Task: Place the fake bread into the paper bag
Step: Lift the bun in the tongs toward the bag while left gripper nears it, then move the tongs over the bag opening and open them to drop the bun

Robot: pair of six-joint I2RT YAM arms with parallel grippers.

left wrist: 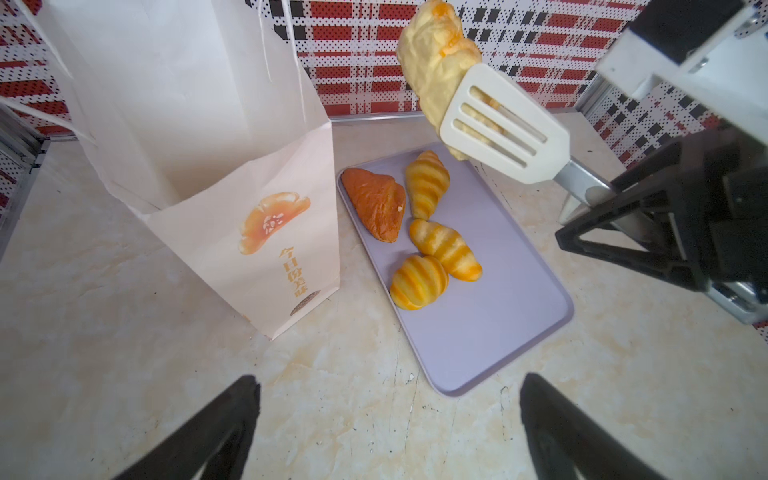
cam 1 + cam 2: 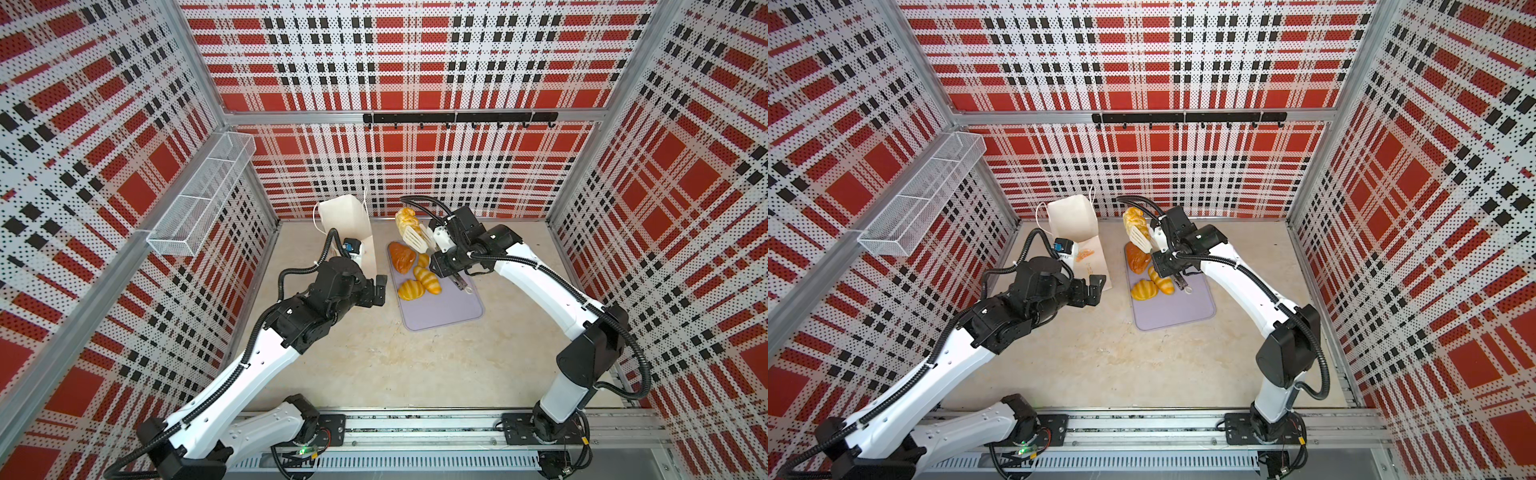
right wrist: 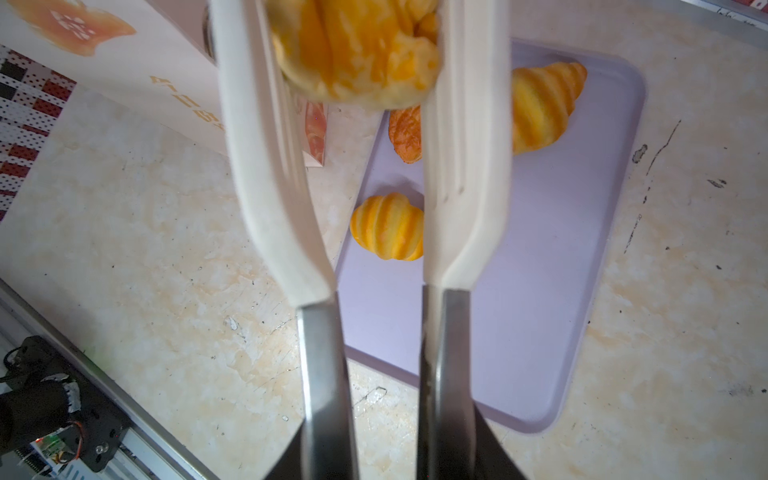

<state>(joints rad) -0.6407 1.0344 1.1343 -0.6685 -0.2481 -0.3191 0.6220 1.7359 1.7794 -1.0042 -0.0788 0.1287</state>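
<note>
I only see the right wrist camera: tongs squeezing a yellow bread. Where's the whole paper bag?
Observer: The paper bag stands upright, just left of the lilac tray in both top views.
Child: How many breads are on the tray?
Observer: Four: a dark reddish-brown croissant and three yellow striped croissants. Your view shows only two yellow ones past the tongs.
Child: What's the other arm doing?
Observer: The left gripper is wide open and empty, held high near the bag.
</note>
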